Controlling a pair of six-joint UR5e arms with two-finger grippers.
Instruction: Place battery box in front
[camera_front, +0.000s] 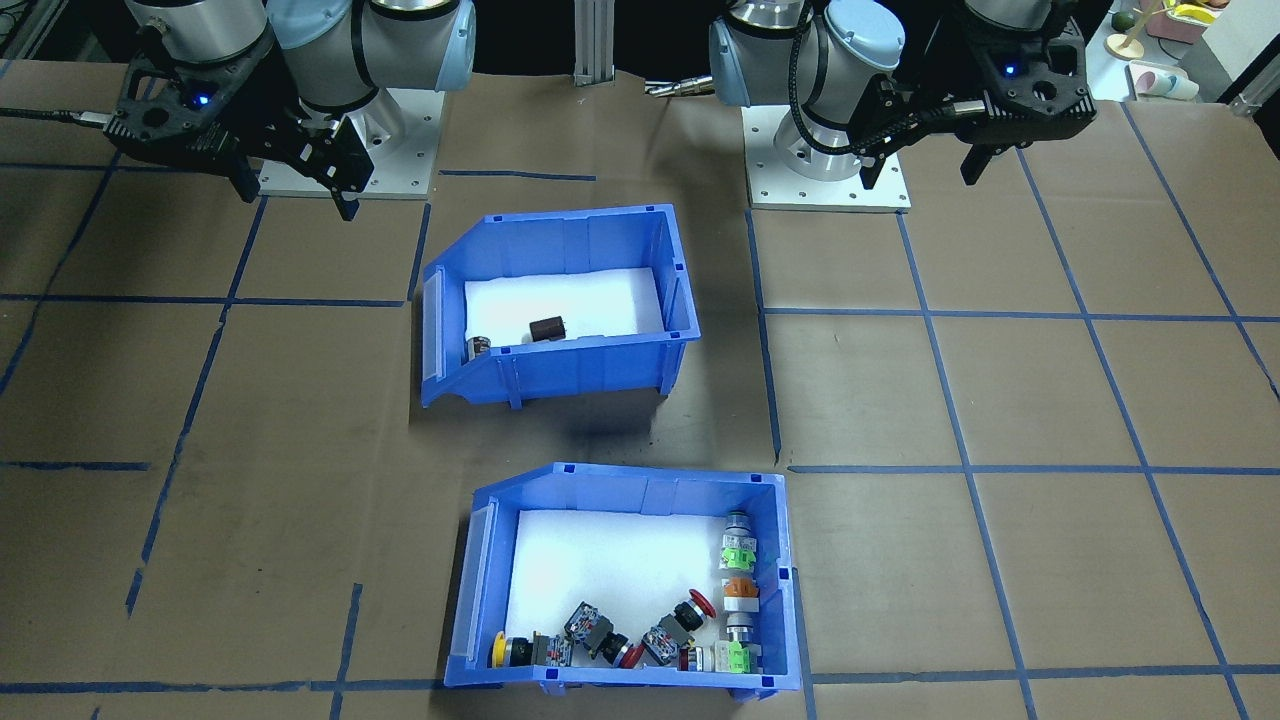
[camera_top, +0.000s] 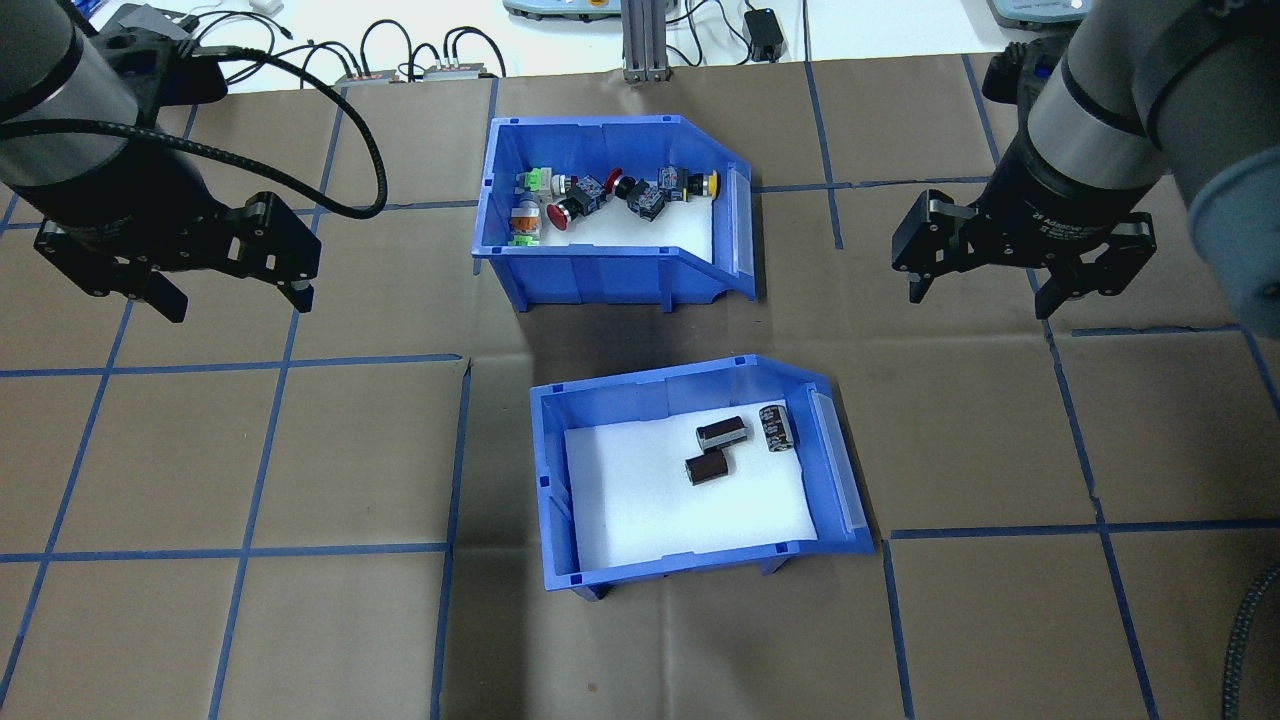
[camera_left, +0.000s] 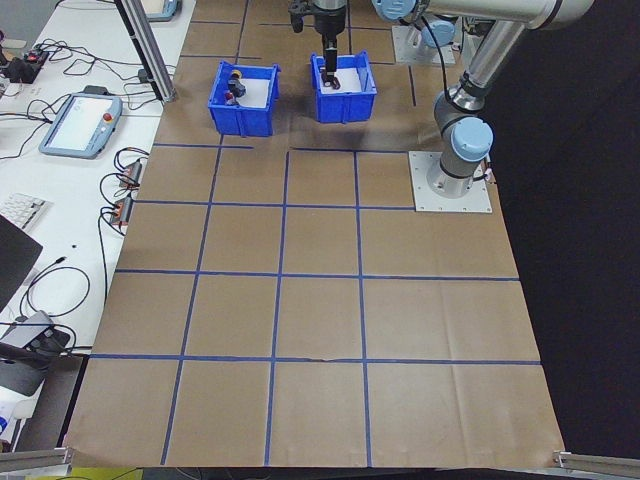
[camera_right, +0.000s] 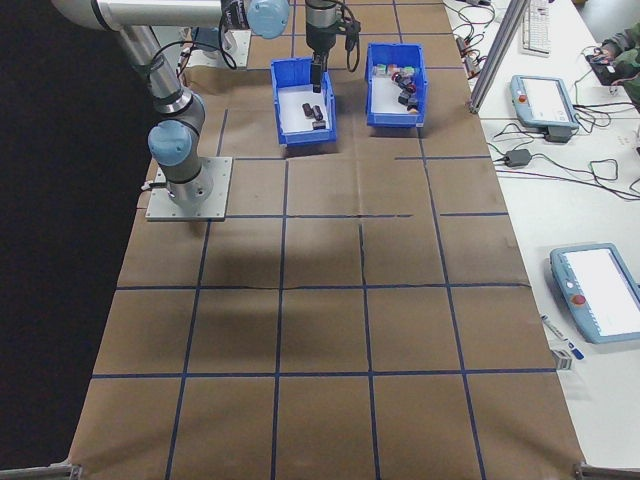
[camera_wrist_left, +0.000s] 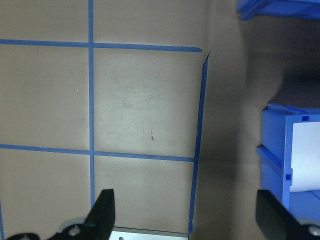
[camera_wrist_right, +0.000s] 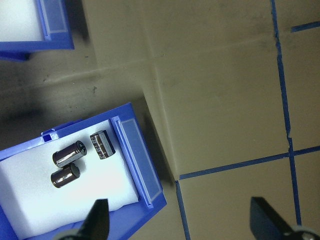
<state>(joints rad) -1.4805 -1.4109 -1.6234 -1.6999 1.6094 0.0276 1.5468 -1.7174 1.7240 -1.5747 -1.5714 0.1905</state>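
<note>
The battery box (camera_top: 690, 566), a blue bin with a white foam liner, sits mid-table on the side nearer the robot, its sloped end to the right. Three dark batteries (camera_top: 722, 433) lie inside near that end. In the front-facing view the battery box (camera_front: 580, 365) is the upper bin. My left gripper (camera_top: 235, 300) hovers open over bare paper to the box's left. My right gripper (camera_top: 980, 300) hovers open to the box's upper right. The right wrist view shows the batteries (camera_wrist_right: 67, 152) below and left of the right gripper (camera_wrist_right: 182, 220). Only the box's corner (camera_wrist_left: 280, 160) shows beside the left gripper (camera_wrist_left: 187, 217).
A second blue bin (camera_top: 600, 280) with colourful push-button switches (camera_top: 600, 190) stands farther from the robot, a small gap from the battery box. An aluminium post (camera_top: 640, 40) and cables line the far edge. Brown paper with blue tape lines (camera_top: 250, 550) covers the table.
</note>
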